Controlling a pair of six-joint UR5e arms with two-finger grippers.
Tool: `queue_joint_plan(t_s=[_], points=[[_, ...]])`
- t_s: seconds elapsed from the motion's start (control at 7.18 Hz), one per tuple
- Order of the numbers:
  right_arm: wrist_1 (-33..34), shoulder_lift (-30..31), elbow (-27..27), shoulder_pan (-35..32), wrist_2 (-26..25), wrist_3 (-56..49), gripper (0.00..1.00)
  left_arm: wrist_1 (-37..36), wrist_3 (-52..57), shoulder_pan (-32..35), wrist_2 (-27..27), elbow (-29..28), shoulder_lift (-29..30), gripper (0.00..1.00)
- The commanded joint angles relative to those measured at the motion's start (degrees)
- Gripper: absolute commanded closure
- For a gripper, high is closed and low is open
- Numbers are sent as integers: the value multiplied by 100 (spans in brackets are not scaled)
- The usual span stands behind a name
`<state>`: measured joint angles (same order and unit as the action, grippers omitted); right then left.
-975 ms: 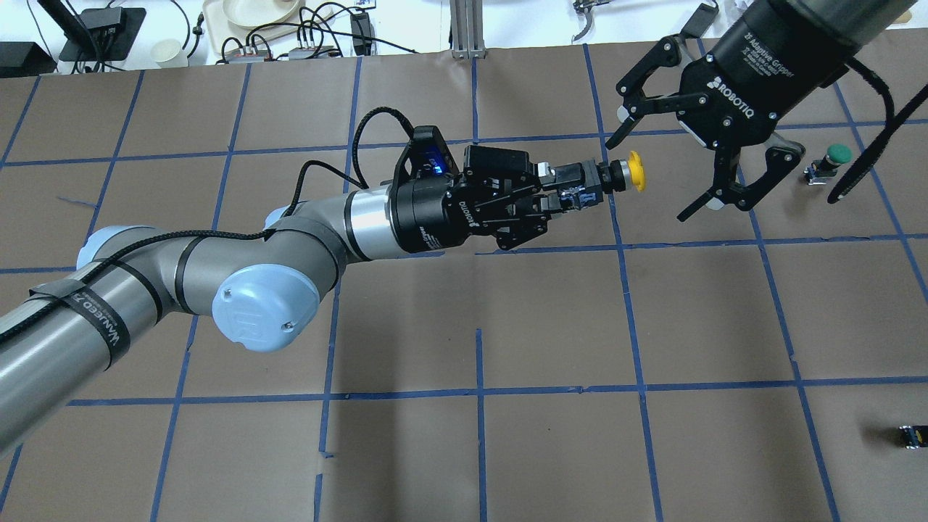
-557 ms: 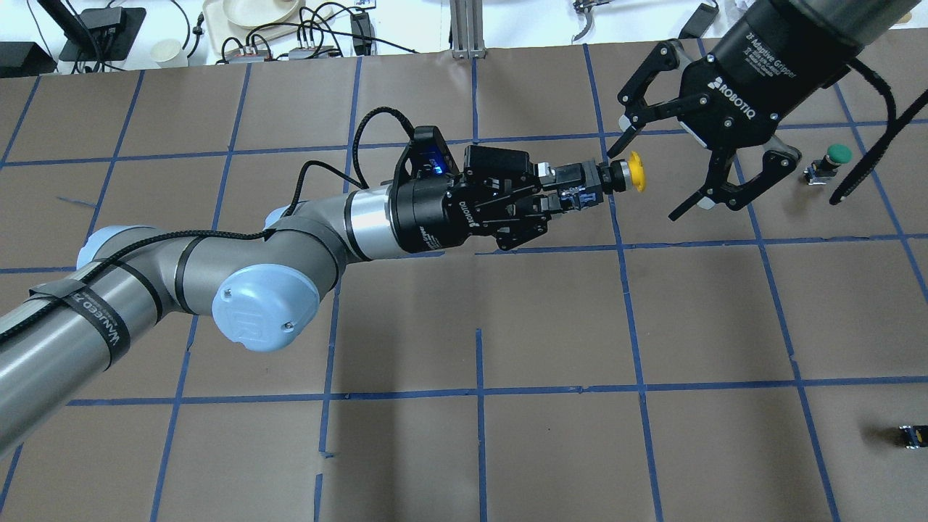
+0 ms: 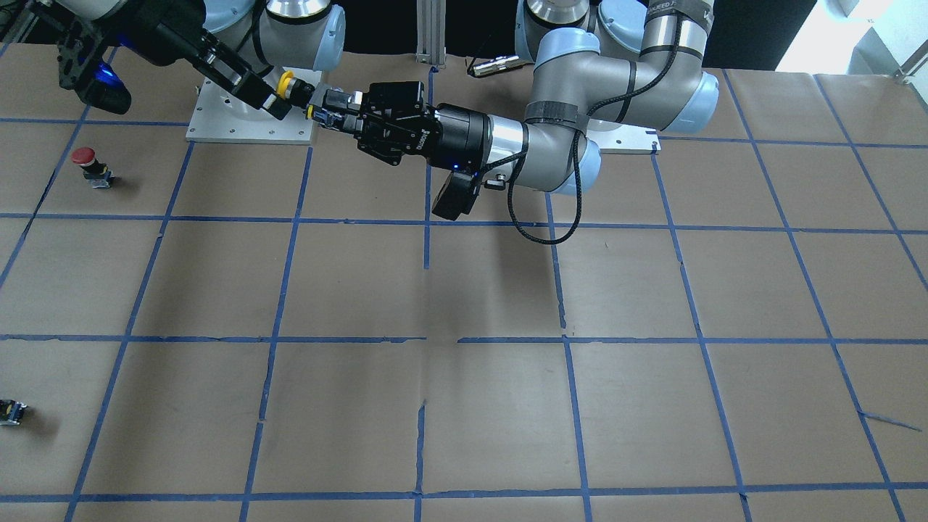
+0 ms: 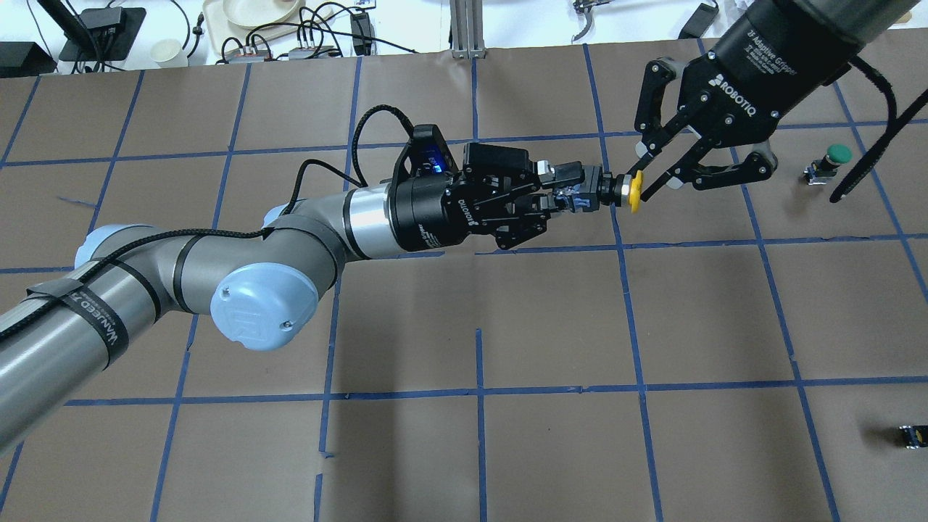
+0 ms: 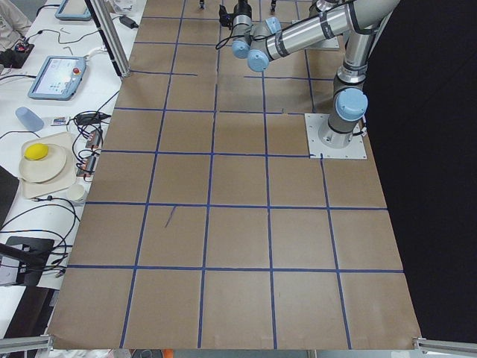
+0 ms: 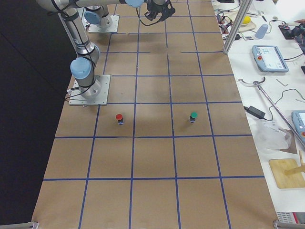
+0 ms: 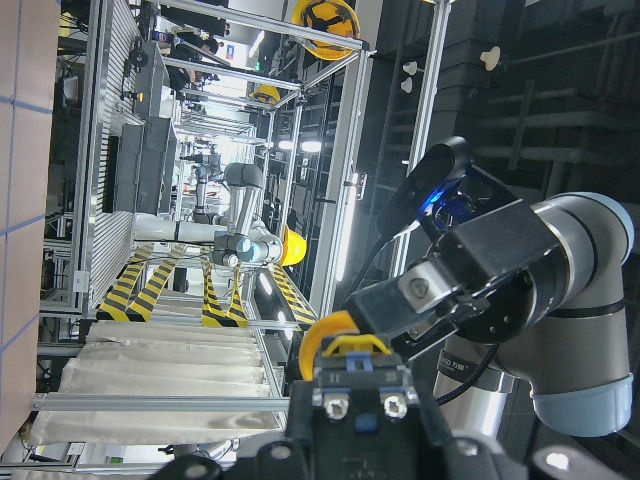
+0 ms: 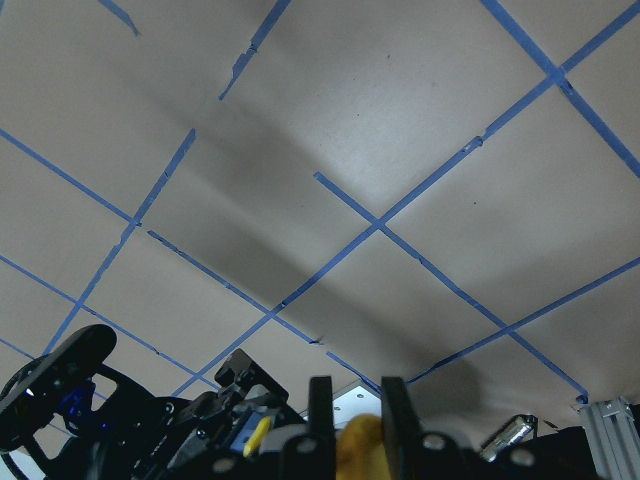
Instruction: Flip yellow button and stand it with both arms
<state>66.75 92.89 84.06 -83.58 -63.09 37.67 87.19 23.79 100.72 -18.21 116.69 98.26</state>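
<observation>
Handover midair: left end effector [image 4: 560,199] grips yellow button [image 4: 634,193] by its body, presenting the cap, which right end effector [image 4: 641,185] pinches for flipping.

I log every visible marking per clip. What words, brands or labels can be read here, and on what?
"ROBOTIQ": on the body of the right gripper, overhead view.
"2F Adaptive Gripper": just above that, same gripper; finer print below it is unreadable.
"ROBOTIQ": on the left gripper, upside down.
"WANUEED": on the strap around the left arm; the rest is cut off.
Tablet screen beside the table: too small to read.
</observation>
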Motion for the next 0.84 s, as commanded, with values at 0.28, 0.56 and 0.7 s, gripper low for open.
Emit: queue_joint_plan(t_s=[0.28,0.56,0.7], points=[[40,-17,-82,17,-10,21,30,0,-6,0,10,-6,0,99],[23,1,-118,17,-19,-5,0,-9,-6,-9,10,-14,0,99],[5,35,-118,17,-10,-5,0,-9,-15,-9,1,-14,0,99]])
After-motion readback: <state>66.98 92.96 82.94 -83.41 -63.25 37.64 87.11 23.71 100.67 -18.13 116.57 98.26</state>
